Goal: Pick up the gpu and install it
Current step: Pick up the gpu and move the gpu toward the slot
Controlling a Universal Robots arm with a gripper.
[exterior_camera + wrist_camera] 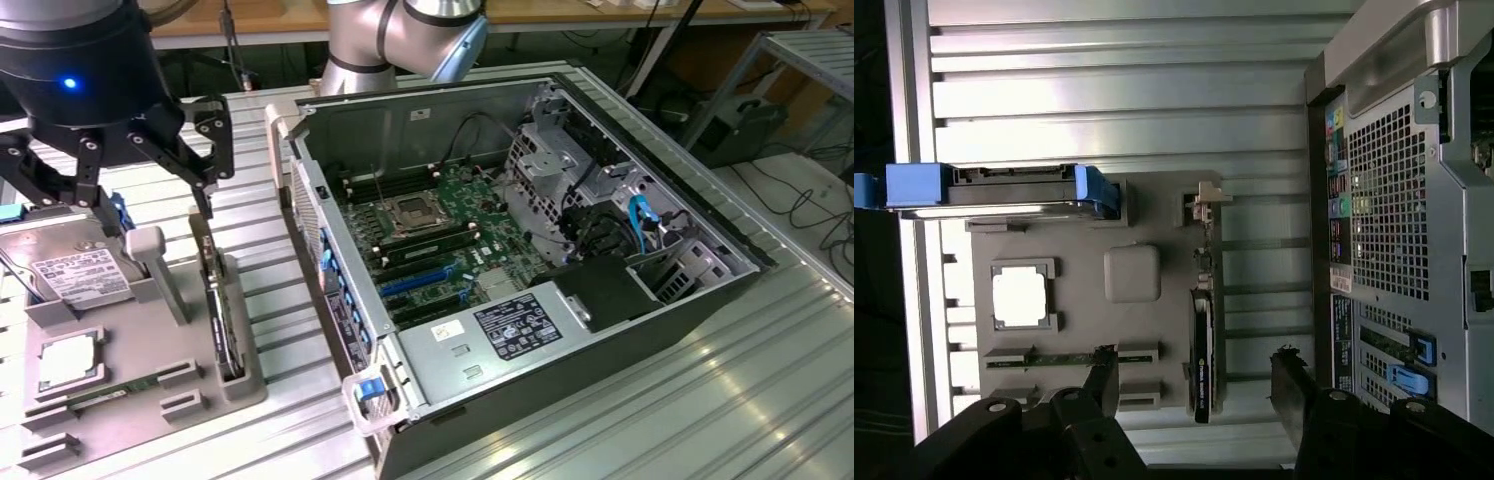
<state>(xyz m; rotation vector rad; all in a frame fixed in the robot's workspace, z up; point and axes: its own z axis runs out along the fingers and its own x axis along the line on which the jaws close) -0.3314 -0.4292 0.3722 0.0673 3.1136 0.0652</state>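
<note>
One gpu (222, 320) (1201, 352) stands on edge in one holder (140, 350), below the jaws. The jaws are apart. Its long axis runs square to their gap.

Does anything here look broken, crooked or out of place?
Nothing stands out. The gpu stands on edge in its slot on the gray holder tray, the computer case lies open on its side, and the open end effector hangs above the tray.

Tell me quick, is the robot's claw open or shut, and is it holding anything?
Gripper: open, holding nothing; it hangs above the gpu, which stands on edge in the gray holder.
</note>
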